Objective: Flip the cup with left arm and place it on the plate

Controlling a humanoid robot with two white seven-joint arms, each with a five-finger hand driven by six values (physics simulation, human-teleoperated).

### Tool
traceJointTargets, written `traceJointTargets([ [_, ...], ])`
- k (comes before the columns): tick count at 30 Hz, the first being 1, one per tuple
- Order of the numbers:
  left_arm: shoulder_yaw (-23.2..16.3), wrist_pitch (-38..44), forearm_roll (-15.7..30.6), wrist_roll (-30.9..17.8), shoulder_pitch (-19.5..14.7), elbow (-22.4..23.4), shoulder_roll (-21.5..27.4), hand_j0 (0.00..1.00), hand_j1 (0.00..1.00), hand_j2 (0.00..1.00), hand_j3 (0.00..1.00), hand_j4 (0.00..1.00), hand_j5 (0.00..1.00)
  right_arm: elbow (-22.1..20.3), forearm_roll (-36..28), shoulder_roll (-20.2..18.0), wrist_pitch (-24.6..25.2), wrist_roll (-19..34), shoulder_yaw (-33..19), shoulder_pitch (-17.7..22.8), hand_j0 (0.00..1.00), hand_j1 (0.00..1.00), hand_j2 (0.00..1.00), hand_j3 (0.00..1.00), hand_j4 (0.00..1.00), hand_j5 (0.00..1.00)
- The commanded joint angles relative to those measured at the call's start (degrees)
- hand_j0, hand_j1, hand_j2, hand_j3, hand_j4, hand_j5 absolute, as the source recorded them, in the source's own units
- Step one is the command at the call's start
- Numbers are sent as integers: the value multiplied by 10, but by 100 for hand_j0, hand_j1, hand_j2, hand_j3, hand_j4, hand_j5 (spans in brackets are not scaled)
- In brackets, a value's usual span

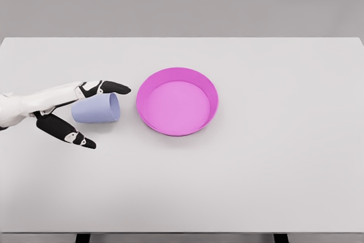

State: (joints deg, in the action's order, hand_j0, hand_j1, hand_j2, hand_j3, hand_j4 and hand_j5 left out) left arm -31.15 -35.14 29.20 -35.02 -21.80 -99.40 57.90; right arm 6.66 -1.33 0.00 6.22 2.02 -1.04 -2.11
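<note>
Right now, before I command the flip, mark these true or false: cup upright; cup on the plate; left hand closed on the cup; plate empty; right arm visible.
1. The cup stands upright. False: it lies on its side, mouth toward the plate.
2. The cup is on the plate. False: it rests on the table, left of the plate.
3. The left hand has closed on the cup. False: its fingers are spread around it.
4. The plate is empty. True.
5. The right arm is visible. False: only the left arm shows.

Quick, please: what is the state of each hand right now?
Left hand: open, fingers spread around the lying cup, not gripping it.
Right hand: not in view.
</note>
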Motion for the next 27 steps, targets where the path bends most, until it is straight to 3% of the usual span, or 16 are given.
traceJointTargets([
  [1, 0, 1, 3, 0, 0, 0, 1, 100, 100, 100, 100, 100, 100, 2, 0, 0, 0, 0, 0, 0, 100, 100, 100, 100, 100, 100],
  [16, 10, 1, 2, 12, -6, -11, -9, 100, 100, 100, 100, 100, 100, 0, 0, 0, 0, 0, -2, 2, 100, 100, 100, 100, 100, 100],
  [18, 21, 96, 1, 87, -6, -17, -9, 100, 100, 100, 100, 100, 100, 0, 0, 0, 0, 0, -2, 2, 100, 100, 100, 100, 100, 100],
  [20, 32, 190, -5, 89, -1, -17, -3, 100, 100, 100, 100, 100, 100, 0, 0, 0, 0, 0, -2, 2, 100, 100, 100, 100, 100, 100],
  [22, 27, 232, 2, 89, 0, -17, 3, 100, 100, 100, 100, 100, 100, 0, 0, 0, 0, 0, -2, 2, 100, 100, 100, 100, 100, 100],
  [25, 14, 245, -44, 89, 0, -17, 18, 100, 100, 100, 100, 100, 100, 0, 0, 0, 0, 0, -2, 2, 100, 100, 100, 100, 100, 100],
  [27, 14, 257, -130, 89, 2, -17, 12, 100, 100, 100, 100, 100, 100, 0, 0, 0, 0, 0, -2, 2, 100, 100, 100, 100, 100, 100],
])
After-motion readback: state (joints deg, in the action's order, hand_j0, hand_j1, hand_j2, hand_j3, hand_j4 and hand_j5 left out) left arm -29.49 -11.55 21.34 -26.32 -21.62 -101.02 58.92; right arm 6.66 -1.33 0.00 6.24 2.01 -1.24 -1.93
